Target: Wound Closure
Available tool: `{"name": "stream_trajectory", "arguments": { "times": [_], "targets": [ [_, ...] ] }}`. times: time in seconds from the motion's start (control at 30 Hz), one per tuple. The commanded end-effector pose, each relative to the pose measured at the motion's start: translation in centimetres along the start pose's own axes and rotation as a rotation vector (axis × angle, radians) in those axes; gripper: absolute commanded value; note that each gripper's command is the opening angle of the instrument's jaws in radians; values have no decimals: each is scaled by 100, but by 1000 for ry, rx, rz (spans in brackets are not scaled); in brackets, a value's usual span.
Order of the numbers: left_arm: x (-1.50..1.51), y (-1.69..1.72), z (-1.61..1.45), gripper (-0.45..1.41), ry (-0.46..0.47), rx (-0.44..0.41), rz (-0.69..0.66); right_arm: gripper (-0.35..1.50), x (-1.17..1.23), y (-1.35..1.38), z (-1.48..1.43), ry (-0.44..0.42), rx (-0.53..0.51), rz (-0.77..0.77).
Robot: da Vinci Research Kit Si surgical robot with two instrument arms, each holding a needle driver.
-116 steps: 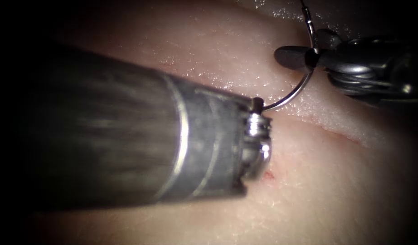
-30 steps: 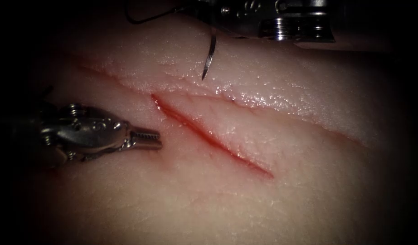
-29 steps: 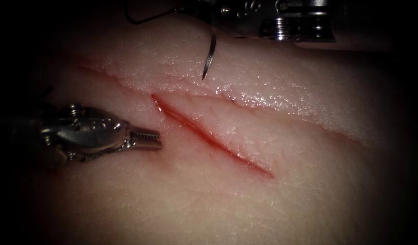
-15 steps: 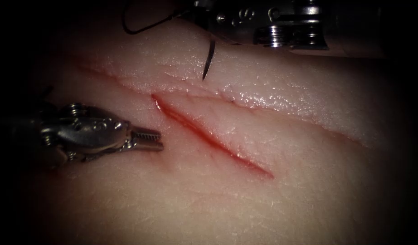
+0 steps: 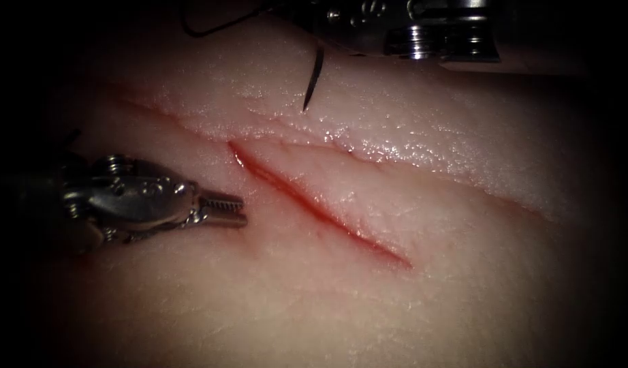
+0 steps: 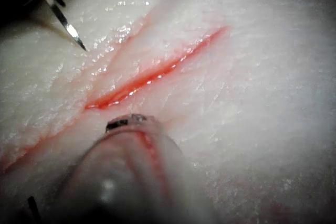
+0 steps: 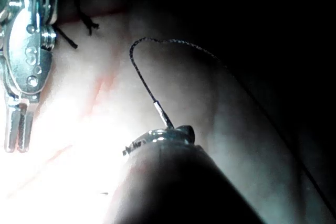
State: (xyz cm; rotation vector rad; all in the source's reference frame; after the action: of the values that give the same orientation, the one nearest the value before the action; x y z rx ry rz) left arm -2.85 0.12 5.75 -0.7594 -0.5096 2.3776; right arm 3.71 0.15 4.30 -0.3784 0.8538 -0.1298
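Right end effector (image 5: 319, 42) still grips needle (image 5: 314, 78) above tissue (image 5: 430, 225), slightly raised; left (image 5: 227, 208) stays closed, empty.

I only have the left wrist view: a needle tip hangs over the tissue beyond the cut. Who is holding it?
Observer: The right tool grips the needle near its thread end. The tip is clear of the tissue, beyond the cut.
Operator: Where does the thread run?
Observer: The thread arches off the needle's tail in a loop, then trails away into the dark.
Operator: And my left tool's jaws?
Observer: The left tool has its jaws shut with nothing in them, and it sits left of the cut.
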Motion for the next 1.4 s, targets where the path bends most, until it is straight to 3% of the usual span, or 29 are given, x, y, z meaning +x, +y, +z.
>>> {"name": "stream_trajectory", "arguments": {
  "times": [0.03,0.5,1.4],
  "targets": [
    [-1,2,9,10,0,-2,1,-35,0,-1,11,-3,-1,-6],
    [1,4,9,9,-2,-7,6,-35,5,2,15,-10,0,0],
    [10,-3,-7,9,-7,7,8,-35,12,-51,24,-20,44,-56]
  ]
}}
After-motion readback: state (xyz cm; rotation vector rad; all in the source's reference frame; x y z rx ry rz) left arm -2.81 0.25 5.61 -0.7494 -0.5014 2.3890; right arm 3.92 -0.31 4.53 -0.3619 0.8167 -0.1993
